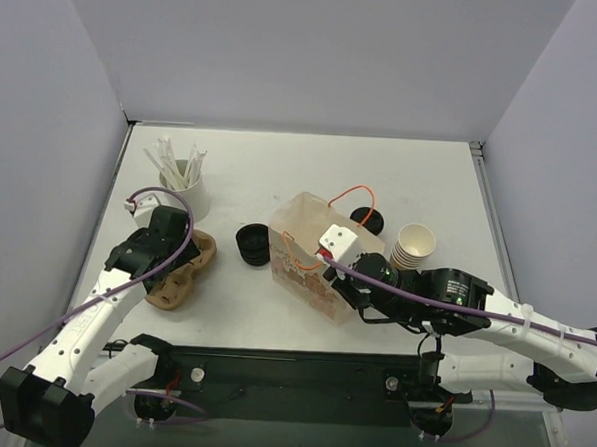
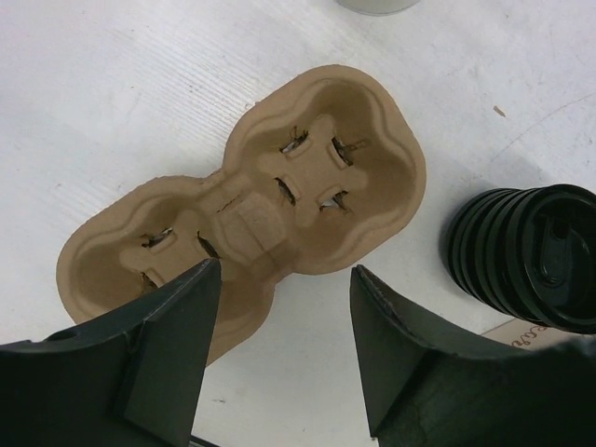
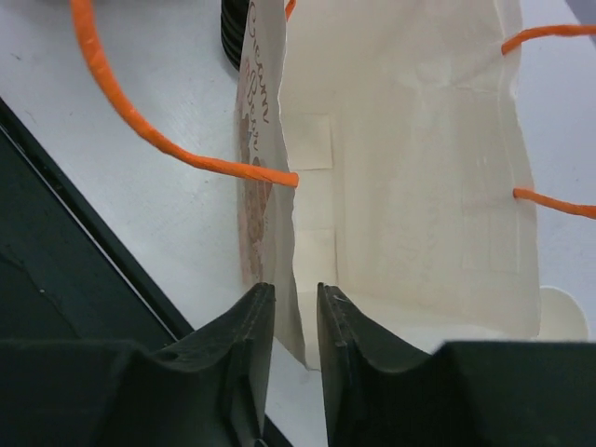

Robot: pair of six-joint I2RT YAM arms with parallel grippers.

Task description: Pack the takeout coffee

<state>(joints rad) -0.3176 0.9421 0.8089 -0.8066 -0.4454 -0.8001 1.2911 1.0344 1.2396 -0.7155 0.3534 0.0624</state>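
1. Right gripper (image 3: 295, 291): it sits at the near wall of the paper bag (image 1: 296, 273). Its fingers stand a narrow slit apart, with the wall's top edge running between them. Whether they pinch the paper cannot be told. An orange handle (image 3: 177, 154) loops off that wall, beside the fingers.
2. Left gripper (image 2: 284, 270): it is well to the left of the bag, fingers spread wide and grasping nothing. It hangs over a brown pulp cup carrier (image 2: 244, 222) that lies flat on the table (image 1: 241, 170).
3. Stack of black lids (image 2: 521, 251): it stands upright just left of the bag, between the bag and the carrier.
4. The bag itself has its mouth open. Its inside is pale, and there is reddish print on the outer wall.
5. Stack of lidless paper cups (image 1: 414, 247): it stands just right of the bag.
6. Takeout coffee (image 1: 369, 220): it stands on the table just beyond the bag's far right corner, outside the bag, and neither gripper touches it. Only its black lid shows, because the bag hides the cup body.
7. White cup (image 1: 187, 196): it holds white sticks and stands far to the left of the bag, beyond the carrier.
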